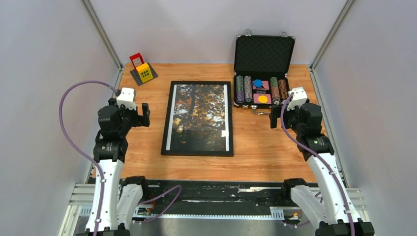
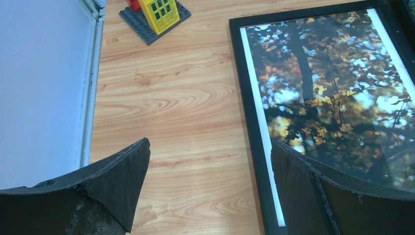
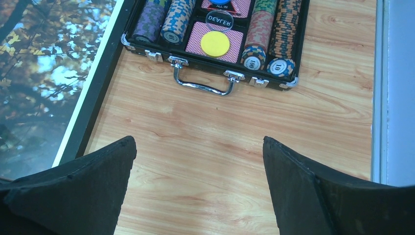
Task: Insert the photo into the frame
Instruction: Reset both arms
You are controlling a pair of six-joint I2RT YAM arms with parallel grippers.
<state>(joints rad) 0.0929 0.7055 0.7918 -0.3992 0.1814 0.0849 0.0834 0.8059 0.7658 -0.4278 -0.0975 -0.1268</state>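
The glossy print of dark, orange-leaved trees (image 1: 199, 117) is lying inside the thin black rectangular frame (image 1: 196, 153) at mid-table. The left gripper (image 2: 209, 144) and right gripper (image 3: 198, 139) are hovering wide open and empty over bare wood on either side of the frame's long edges.

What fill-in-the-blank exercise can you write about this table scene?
1. The frame around the photo is ____ in colour.
2. The left gripper and the right gripper are both ____ and hold nothing.
3. The chip case stands to the ____ of the frame.
Missing words: black; open; right.
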